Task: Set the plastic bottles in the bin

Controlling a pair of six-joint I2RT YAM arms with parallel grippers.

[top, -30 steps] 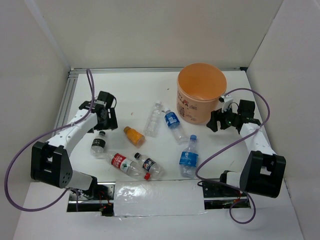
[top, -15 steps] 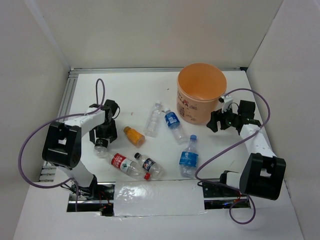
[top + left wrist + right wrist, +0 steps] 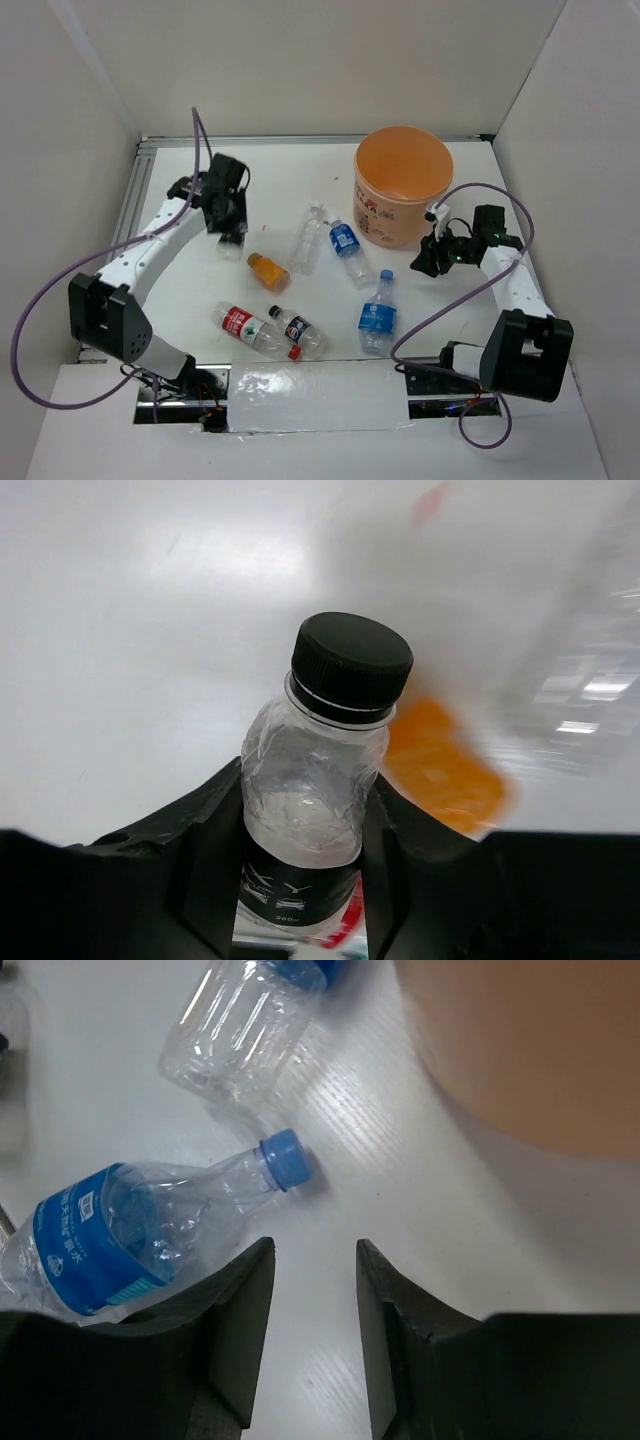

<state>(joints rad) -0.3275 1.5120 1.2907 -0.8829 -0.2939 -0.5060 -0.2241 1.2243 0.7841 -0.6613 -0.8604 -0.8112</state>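
Since 0.5 s ago the left gripper [image 3: 229, 230] has carried the black-capped bottle [image 3: 312, 810] farther out, pinched between both fingers. The right gripper [image 3: 312, 1290] is slightly parted and holds nothing. 1 blue-label bottle [image 3: 100, 1235] lies just left of its fingers, with the bin [image 3: 530, 1050] ahead and to the right.

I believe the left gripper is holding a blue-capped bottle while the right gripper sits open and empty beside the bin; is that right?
Not quite: the left wrist view shows the left gripper holding a black-capped bottle, not a blue-capped one. The right gripper is indeed open and empty beside the bin.
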